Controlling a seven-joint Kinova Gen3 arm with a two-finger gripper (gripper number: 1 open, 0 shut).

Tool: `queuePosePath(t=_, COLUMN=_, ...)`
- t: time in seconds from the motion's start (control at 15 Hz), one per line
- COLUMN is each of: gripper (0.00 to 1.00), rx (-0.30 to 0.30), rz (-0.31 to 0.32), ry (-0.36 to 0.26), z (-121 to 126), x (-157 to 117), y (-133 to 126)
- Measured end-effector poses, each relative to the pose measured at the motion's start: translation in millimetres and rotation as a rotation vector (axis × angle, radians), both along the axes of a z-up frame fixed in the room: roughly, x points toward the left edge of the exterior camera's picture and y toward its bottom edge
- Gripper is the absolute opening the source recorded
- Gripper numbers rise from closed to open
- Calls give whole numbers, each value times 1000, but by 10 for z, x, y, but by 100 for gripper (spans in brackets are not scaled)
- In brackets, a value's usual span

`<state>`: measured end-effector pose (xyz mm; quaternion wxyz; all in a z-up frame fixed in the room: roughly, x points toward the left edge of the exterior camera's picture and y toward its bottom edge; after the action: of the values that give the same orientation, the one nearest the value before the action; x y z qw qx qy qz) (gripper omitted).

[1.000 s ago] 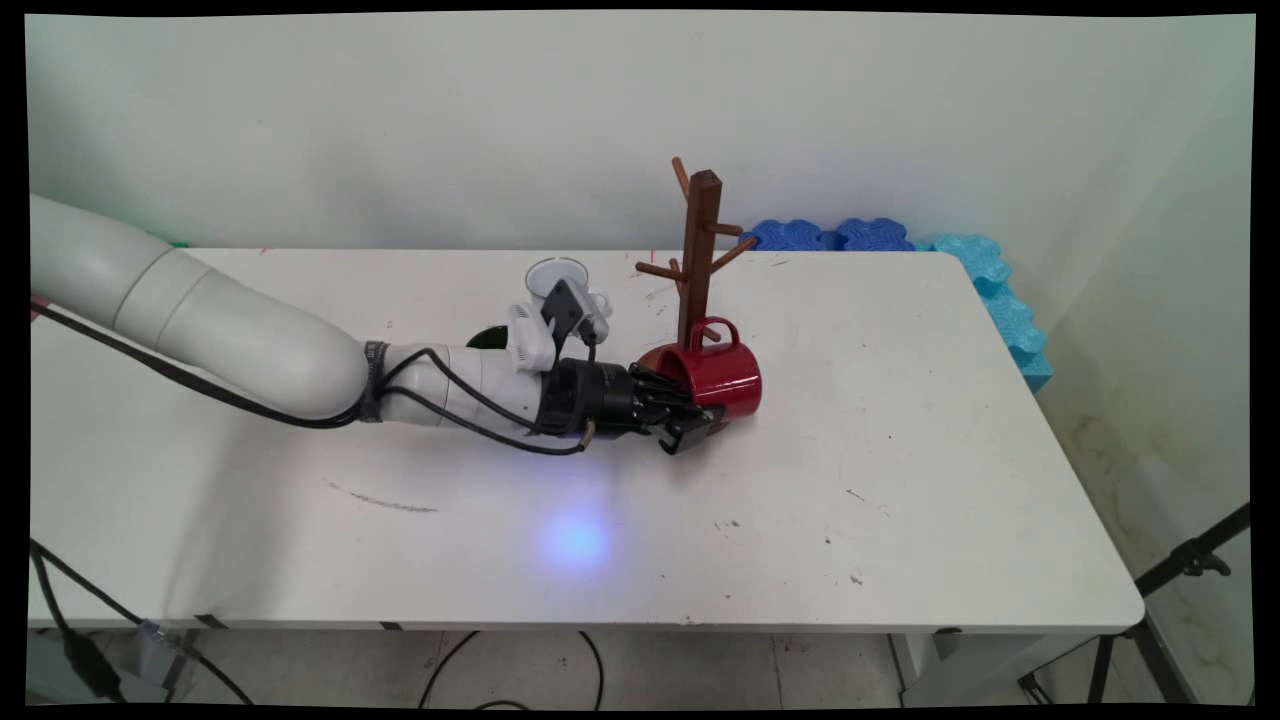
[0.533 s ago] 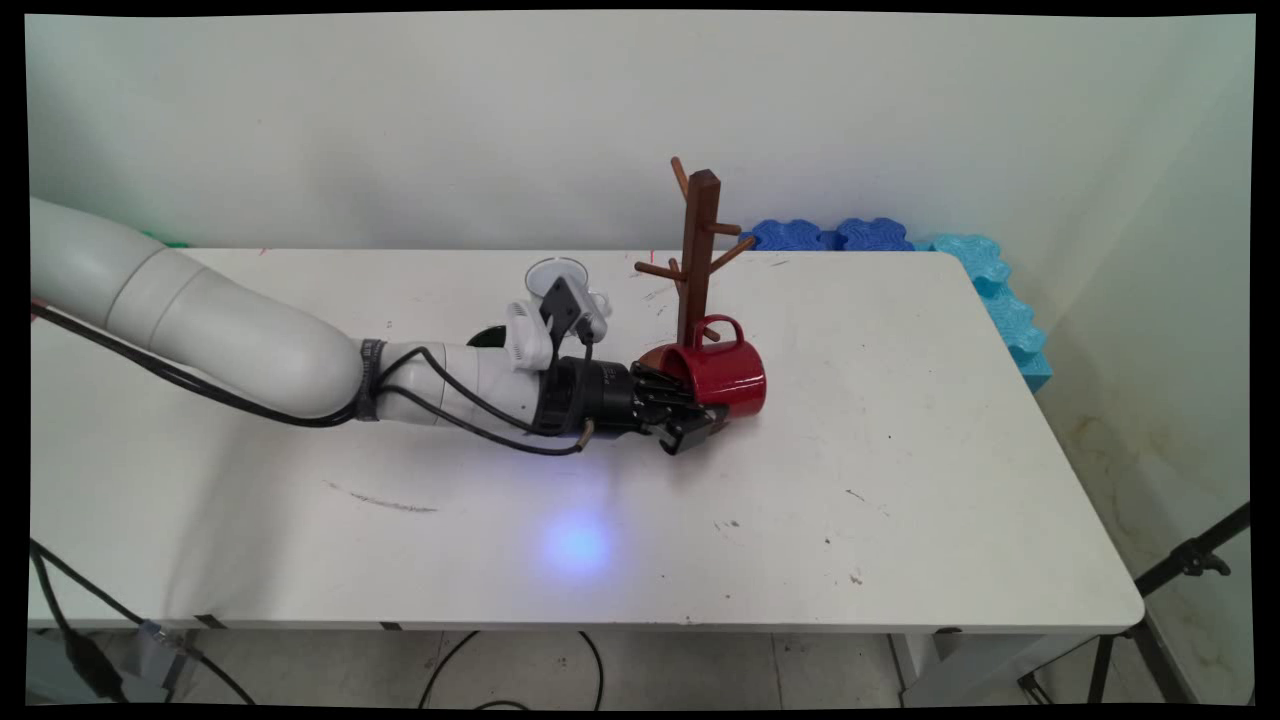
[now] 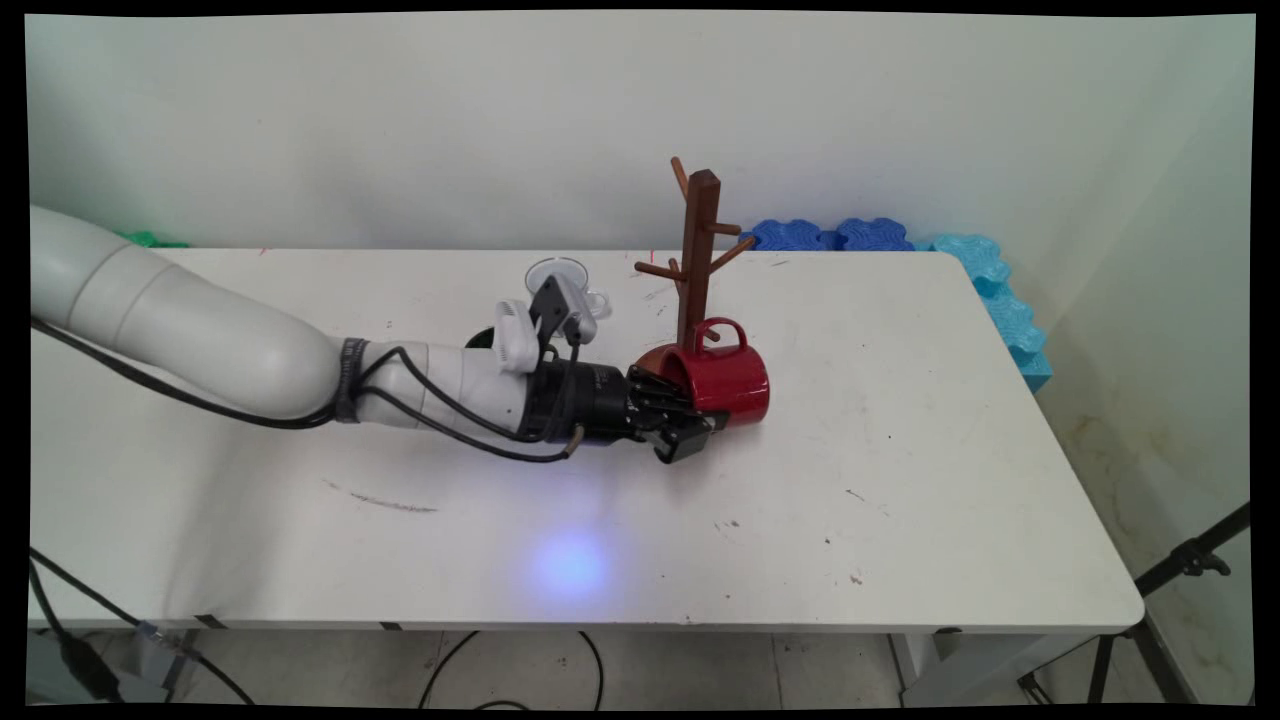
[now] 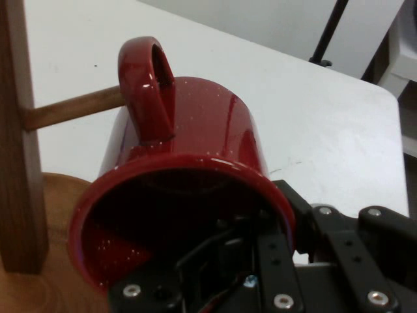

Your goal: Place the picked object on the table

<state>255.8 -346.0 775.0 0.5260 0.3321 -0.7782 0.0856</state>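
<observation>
A glossy red mug lies tipped on its side at the foot of a brown wooden mug tree, its handle up. My gripper is shut on the mug's rim, with one finger inside the mouth and the other outside. In the hand view the red mug opens toward the camera. Its handle meets the tip of a low peg that sticks out from the tree's post. The gripper straddles the rim at the lower right.
A clear glass stands behind the wrist, and a dark round thing is half hidden by the arm. Blue foam pieces line the back right corner. A tripod leg stands beyond the table's right end.
The mug has shifted slightly right and up, its handle nearer the low peg. The wrist and forearm have swung a little to the left.
</observation>
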Motion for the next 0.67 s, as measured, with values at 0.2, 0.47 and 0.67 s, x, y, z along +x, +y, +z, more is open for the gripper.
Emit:
queuePosePath(t=0.2, gripper=0, rx=6, rz=-13, ry=8, z=79, x=21, y=91)
queuePosePath(t=0.47, gripper=0, rx=17, rz=-35, ry=14, z=203, x=77, y=232)
queuePosePath(t=0.67, gripper=0, rx=31, rz=-59, ry=-8, z=303, x=153, y=324)
